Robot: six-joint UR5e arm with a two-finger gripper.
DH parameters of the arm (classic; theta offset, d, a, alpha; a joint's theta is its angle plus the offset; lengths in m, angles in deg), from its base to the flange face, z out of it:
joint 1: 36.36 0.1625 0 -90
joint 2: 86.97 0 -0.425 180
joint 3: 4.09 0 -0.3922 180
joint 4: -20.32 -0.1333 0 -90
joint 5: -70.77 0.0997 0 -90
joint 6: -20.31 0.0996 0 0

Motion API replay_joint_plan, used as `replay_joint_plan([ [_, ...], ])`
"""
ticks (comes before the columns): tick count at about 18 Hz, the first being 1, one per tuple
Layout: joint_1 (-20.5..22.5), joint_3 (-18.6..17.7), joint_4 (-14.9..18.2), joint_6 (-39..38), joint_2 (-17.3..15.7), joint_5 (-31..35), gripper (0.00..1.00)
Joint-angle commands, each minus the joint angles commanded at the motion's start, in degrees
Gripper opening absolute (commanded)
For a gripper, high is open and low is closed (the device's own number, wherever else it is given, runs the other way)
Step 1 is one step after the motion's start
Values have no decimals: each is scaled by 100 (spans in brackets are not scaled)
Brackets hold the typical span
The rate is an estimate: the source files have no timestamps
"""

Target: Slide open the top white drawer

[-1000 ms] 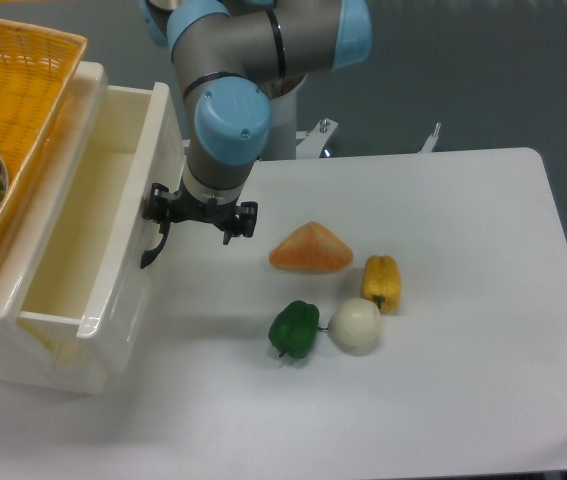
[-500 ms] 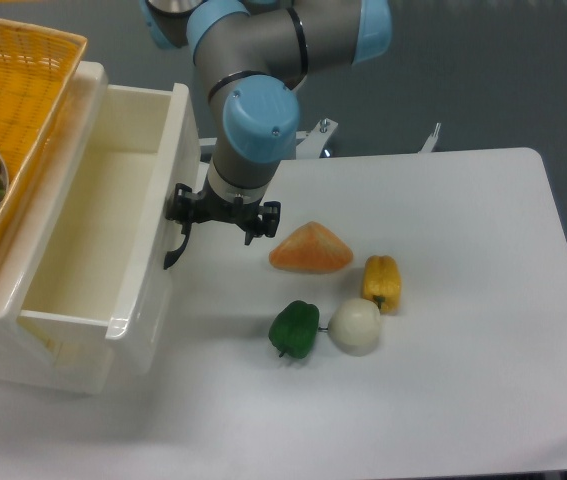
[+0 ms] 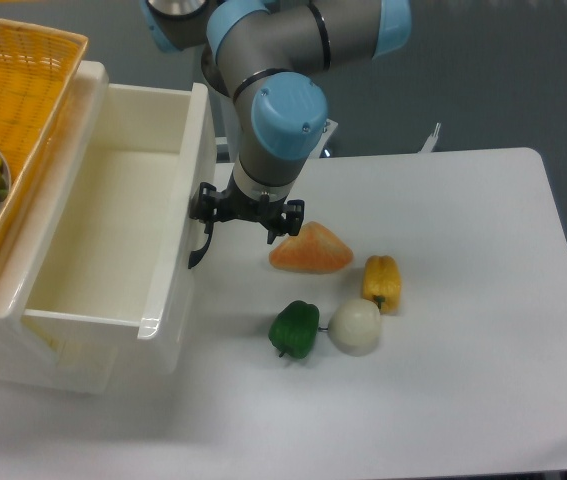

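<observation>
One end effector is seen open at the black handle of the top drawer. The drawer is already drawn well out over the bench, lying to the left of the effector in the picture.

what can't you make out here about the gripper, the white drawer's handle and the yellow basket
- Black two-finger gripper: the arm's blue wrist joint covers part of it from above, but it is visibly open.
- Curved black handle of the glossy cream-white top drawer: mostly hidden behind the drawer front and gripper.
- Yellow woven basket: cut off by the left and top edges.
</observation>
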Motion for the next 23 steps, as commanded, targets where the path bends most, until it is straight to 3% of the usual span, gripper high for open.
replay_joint_plan([
  [23, 114, 17, 97, 115, 9, -9, 100],
])
